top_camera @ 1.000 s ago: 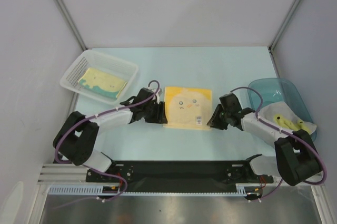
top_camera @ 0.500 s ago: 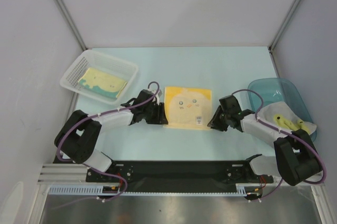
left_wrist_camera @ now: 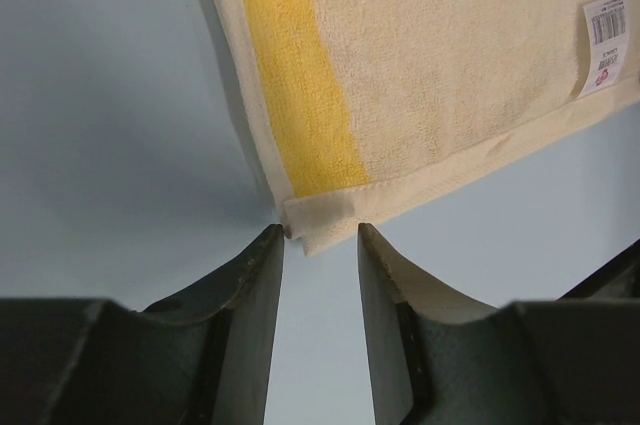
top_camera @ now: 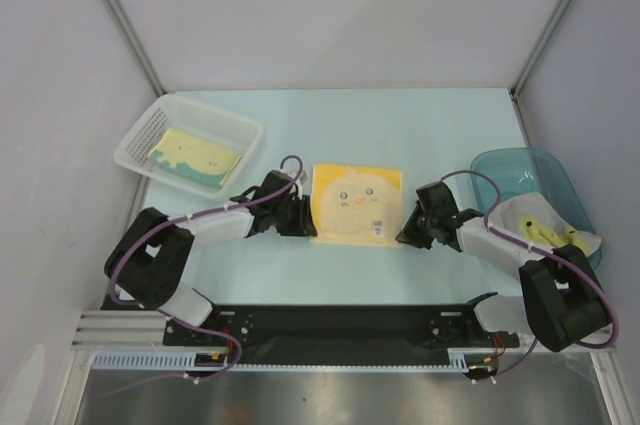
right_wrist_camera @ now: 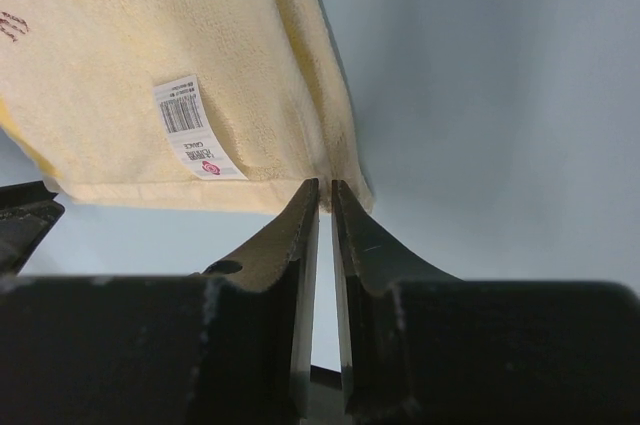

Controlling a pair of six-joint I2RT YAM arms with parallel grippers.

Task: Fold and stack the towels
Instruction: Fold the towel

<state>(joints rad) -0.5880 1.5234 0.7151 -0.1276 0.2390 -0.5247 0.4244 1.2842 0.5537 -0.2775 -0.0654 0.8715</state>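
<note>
The chick towel (top_camera: 357, 203) lay flat on the table (top_camera: 430, 125), directly between the two grippers, with its near edge towards them. In the left wrist view, the towel's near left corner sat right at the tips of the left gripper (left_wrist_camera: 320, 233). The hem poked into the gap between the jaws and just touched the left-hand fingertip (left_wrist_camera: 272, 237). The jaws stood apart around that corner and had not clamped it. A yellow stripe (left_wrist_camera: 300, 75) ran away from the gripper just inside the towel's edge, and a white label (left_wrist_camera: 605, 45) lay further off to the gripper's right.

The right gripper (right_wrist_camera: 325, 185) had its jaws drawn in to a thin slit. The tips were on the towel's hem, just short of the near right corner, and seemed to pinch it. A crease ran away from the tips along the cloth. The label (right_wrist_camera: 195, 140) lay ahead and to that gripper's left.

From above, both arms reached low over the table, with elbows bent outward and forearms angled inward. The left gripper (top_camera: 305, 228) and right gripper (top_camera: 405, 235) pointed at opposite near corners of the towel.

Well off behind the left arm's outer side stood a white basket (top_camera: 135, 160) holding another towel (top_camera: 195, 157). Out past the right arm was a blue tub (top_camera: 500, 160) with a pale cloth (top_camera: 545, 225) draped over it.
</note>
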